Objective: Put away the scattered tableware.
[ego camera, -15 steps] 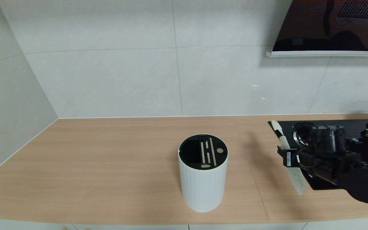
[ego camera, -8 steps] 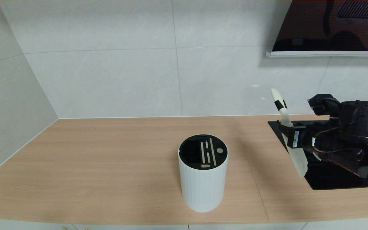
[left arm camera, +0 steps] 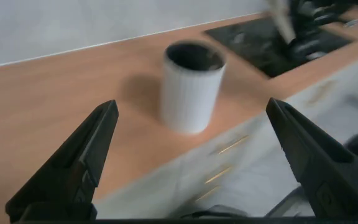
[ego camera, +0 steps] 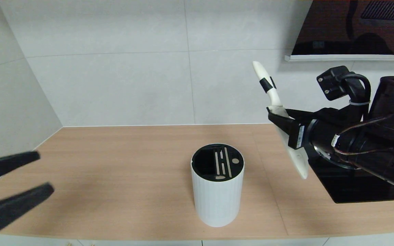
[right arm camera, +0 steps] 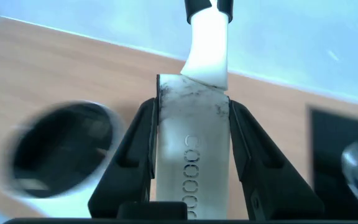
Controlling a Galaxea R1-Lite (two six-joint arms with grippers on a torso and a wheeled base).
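Note:
A white ceramic knife (ego camera: pixel 287 136) with a black band on its handle hangs in the air to the right of the holder, handle up and blade down. My right gripper (ego camera: pixel 287 128) is shut on the knife (right arm camera: pixel 194 155) at the top of the blade. A white ribbed cylindrical holder (ego camera: pixel 217 186) with a black slotted top stands near the front edge of the wooden counter (ego camera: pixel 115 177). The holder (left arm camera: pixel 191 84) also shows in the left wrist view. My left gripper (ego camera: pixel 10 184) hovers open at the far left, over the counter's front corner, with nothing between its fingers.
A black cooktop (ego camera: pixel 354 184) is set into the counter at the right, under my right arm. A dark range hood (ego camera: pixel 354 30) hangs on the tiled wall above it. Drawer fronts with handles (left arm camera: pixel 229 162) lie below the counter edge.
My right gripper has lifted the knife off the cooktop edge, up and to the left toward the holder. My left gripper has come into view at the far left.

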